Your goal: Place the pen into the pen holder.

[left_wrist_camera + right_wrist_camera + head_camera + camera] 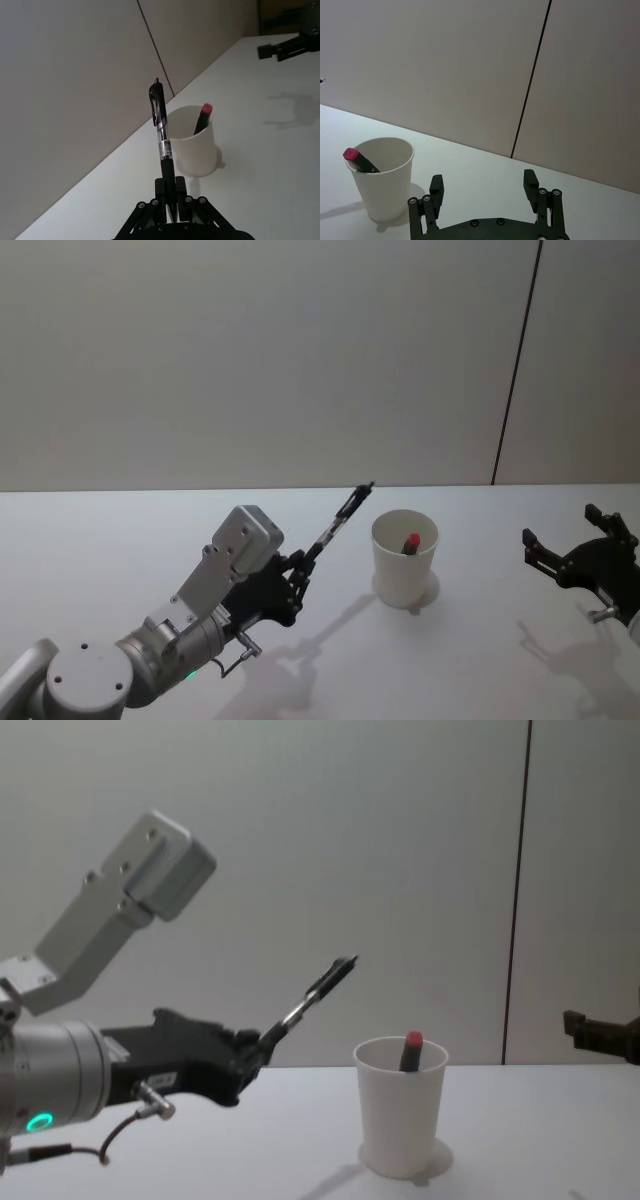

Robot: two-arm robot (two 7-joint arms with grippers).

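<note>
**Pen in my left fingers, cup off toward 3 o'clock**

My left gripper (300,575) is clamped on the pen (338,522). In the left wrist view the fingers (182,196) pinch the lower barrel at the writing end, and the clip and clicker stand free at the far end. The pen is lifted clear of the table (120,540) and touches nothing else.

In the head view its long axis runs from my fingers toward between 1 and 2 o'clock, slanted up and forward rather than upright. The chest view shows the same tilt, with the free end higher than the cup's rim and short of it.

The cup (405,560) stands upright on the table at roughly 3 o'clock from my left fingers, a touch toward 2, near but apart. From the pen's free end, the cup's mouth lies at about 5 o'clock. A red-capped marker (411,540) already leans inside against the wall.

My right gripper (565,528) waits at 3 o'clock of the cup, well apart, its fingers spread and holding nothing.

As I judge it, the left arm is nearer and must do the work. It has to carry the pen across toward 3 o'clock until it hangs over the mouth, swing the axis toward vertical, and keep off the marker.
</note>
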